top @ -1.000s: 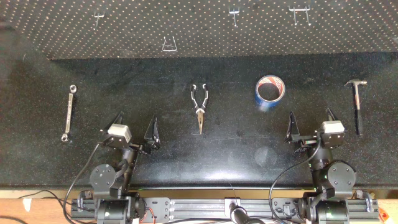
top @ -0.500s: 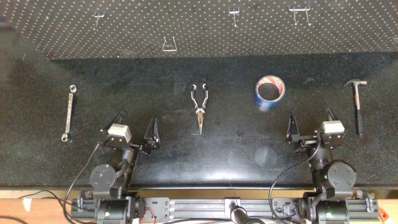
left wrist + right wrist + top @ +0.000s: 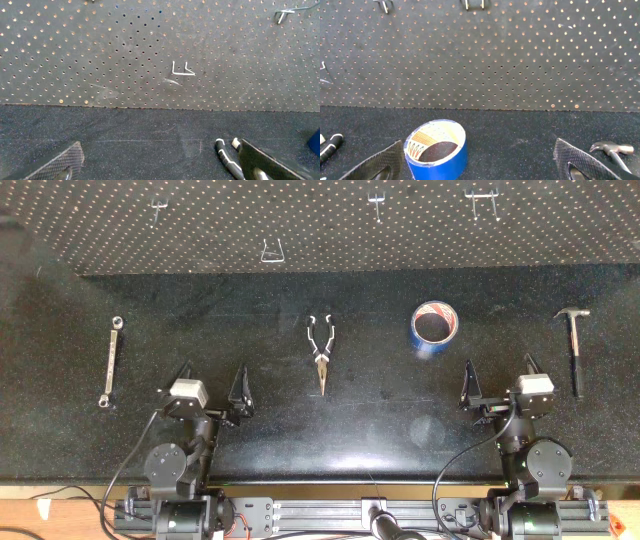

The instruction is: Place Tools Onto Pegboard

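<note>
Four tools lie on the black table in the top view: a wrench [image 3: 109,361] at the left, pliers [image 3: 321,349] in the middle, a blue tape roll [image 3: 435,326] and a hammer [image 3: 574,348] at the right. The pegboard [image 3: 320,220] stands along the back with wire hooks [image 3: 272,252]. My left gripper [image 3: 212,385] is open near the front, between wrench and pliers. My right gripper [image 3: 498,381] is open in front of the tape roll [image 3: 436,148]. The pliers' handle tips [image 3: 226,152] and a hook [image 3: 182,70] lie ahead of the left fingers [image 3: 60,162].
More hooks hang higher on the pegboard [image 3: 376,200] [image 3: 482,198] [image 3: 158,207]. The hammer head [image 3: 611,148] lies beside the right finger. Open table lies between the tools and the board.
The left gripper has shifted slightly to the left. The right arm and the tools have not moved.
</note>
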Robot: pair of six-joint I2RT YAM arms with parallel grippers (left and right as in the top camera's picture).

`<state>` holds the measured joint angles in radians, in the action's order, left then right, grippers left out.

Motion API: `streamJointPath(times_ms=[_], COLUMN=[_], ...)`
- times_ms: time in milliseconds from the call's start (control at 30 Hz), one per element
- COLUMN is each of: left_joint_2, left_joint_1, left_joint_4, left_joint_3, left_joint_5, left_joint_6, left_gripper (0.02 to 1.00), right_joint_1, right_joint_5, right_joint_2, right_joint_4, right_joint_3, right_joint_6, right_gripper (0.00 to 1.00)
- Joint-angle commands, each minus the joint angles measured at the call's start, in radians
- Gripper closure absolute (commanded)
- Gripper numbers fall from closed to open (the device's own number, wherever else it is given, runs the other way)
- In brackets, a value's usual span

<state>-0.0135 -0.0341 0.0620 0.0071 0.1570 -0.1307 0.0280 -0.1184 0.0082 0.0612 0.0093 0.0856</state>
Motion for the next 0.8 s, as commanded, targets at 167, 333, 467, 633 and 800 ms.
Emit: streamJointPath(times_ms=[167, 333, 467, 633, 800], left_joint_2=[-0.591, -0.943, -1.084, -1.152, -1.252], left_joint_1=[-0.058, -0.126, -0.272, -0.480, -0.733], left_joint_4=[0.411, 0.882, 1.004, 1.112, 1.074], left_joint_3=[0.516, 0.990, 1.103, 1.109, 1.109], left_joint_5=[-0.212, -0.385, -0.381, -0.255, -0.164], left_joint_6=[0.200, 0.270, 0.370, 0.507, 0.693], left_gripper=[0.025, 0.023, 0.025, 0.025, 0.023], right_joint_1=[0.005, 0.005, 0.005, 0.005, 0.005], right_joint_5=[0.002, 0.002, 0.002, 0.002, 0.002], right_joint_2=[-0.007, -0.007, -0.007, -0.007, -0.007], right_joint_4=[0.002, 0.002, 0.002, 0.002, 0.002], right_joint_3=[-0.005, -0.005, -0.005, -0.005, -0.005], right_joint_6=[0.011, 0.011, 0.011, 0.011, 0.011], right_gripper=[0.027, 0.027, 0.027, 0.025, 0.025])
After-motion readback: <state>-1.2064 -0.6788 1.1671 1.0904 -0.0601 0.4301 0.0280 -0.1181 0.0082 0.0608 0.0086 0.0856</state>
